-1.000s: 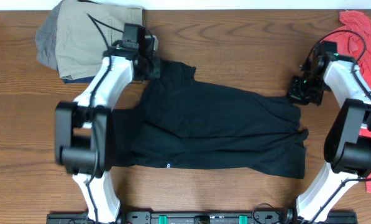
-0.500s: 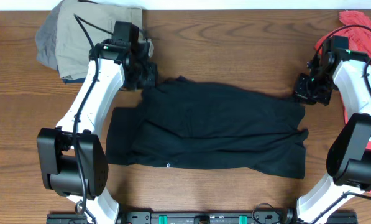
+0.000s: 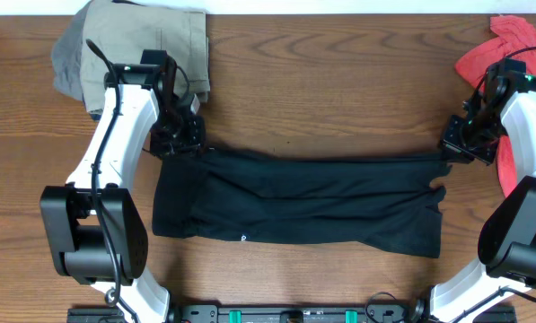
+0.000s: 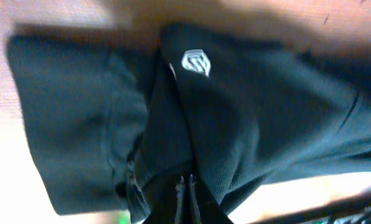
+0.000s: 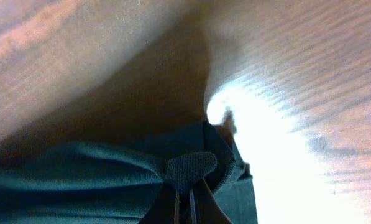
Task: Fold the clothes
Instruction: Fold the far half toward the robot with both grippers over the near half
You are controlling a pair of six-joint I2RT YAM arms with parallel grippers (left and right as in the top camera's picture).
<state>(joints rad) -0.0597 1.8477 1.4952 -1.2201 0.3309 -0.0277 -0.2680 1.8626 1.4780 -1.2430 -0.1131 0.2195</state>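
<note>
The black shirt point(image 3: 303, 202) lies folded into a wide band across the middle of the table. My left gripper point(image 3: 180, 144) is shut on its far left corner. My right gripper point(image 3: 458, 145) is shut on its far right corner. The far edge is stretched straight between them. In the left wrist view the black fabric point(image 4: 247, 118) hangs from my fingers point(image 4: 186, 186), with the small white logo point(image 4: 196, 63) showing. In the right wrist view a pinch of fabric point(image 5: 191, 167) sits between my fingers point(image 5: 184, 198).
Folded khaki, grey and navy garments point(image 3: 133, 49) lie at the far left, just behind my left arm. A coral-red shirt point(image 3: 510, 54) lies at the far right, beside my right arm. Bare wood table point(image 3: 339, 72) lies beyond the shirt.
Both grippers moved toward the near side and outward with the shirt's far edge. The raised top part came down over the lower part, and the far edge is now taut and straight.
</note>
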